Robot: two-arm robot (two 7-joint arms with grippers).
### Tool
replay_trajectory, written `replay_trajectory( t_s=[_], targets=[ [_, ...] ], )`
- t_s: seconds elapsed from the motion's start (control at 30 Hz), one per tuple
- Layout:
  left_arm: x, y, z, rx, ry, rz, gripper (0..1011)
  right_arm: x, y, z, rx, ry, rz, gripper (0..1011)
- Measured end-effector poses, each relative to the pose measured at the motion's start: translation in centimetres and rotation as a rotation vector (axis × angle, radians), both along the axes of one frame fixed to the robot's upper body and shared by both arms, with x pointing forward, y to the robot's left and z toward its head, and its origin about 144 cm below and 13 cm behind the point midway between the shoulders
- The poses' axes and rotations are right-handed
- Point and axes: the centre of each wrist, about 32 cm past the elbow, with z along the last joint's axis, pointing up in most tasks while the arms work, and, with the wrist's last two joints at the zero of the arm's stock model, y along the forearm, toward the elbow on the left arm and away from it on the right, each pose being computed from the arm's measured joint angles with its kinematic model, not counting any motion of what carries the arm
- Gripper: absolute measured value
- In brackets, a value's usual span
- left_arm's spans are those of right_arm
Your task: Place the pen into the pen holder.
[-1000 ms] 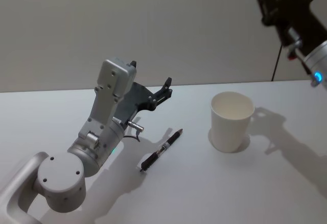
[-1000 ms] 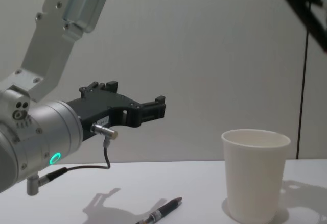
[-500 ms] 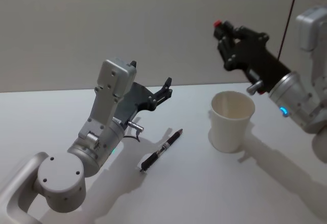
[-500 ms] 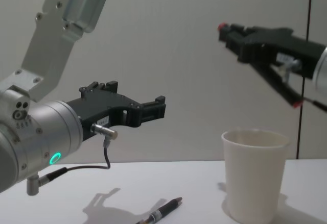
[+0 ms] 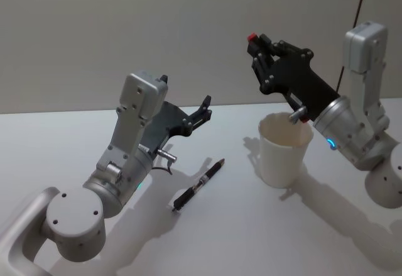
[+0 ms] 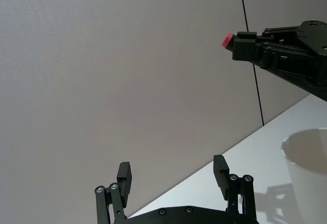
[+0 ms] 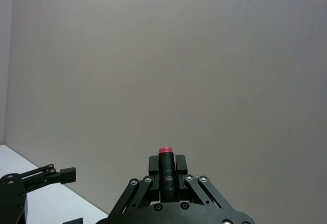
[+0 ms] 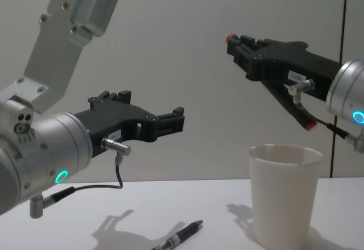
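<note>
Jaws of the right gripper (image 5: pixel 259 53) clamp a red-tipped pen (image 7: pixel 164 172) above the cup (image 5: pixel 284 156), left gripper (image 6: pixel 172 172) idle, wide, over the table's (image 5: pixel 251 238) left side; carry step, next likely: tip down, release.

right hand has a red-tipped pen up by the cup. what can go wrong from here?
1. The right hand holds the red-tipped pen aslant, its lower end down toward the pen holder; released so, it likely misses.
2. Its wrist hangs close over the rim; lowering could tip the holder.

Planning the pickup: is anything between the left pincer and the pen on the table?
Nothing visible. Only air separates the open left pincer from the pen; the right pincer, holding a red-tipped marker, is up by the pen holder.
</note>
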Motion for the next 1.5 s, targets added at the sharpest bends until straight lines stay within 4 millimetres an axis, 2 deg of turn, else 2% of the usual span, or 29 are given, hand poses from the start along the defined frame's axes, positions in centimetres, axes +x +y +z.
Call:
replay_trajectory(
  t_s=[0.87, 1.5],
  targets=[
    [0.0, 0.0, 0.0, 0.0, 0.0, 0.0, 1003, 0.2, 0.3, -2.5, 0.003, 0.024, -0.012, 182],
    [0.0, 0.0, 0.0, 0.0, 0.0, 0.0, 1003, 0.4, 0.9, -3.2, 0.0, 0.023, 0.007, 182]
  ],
)
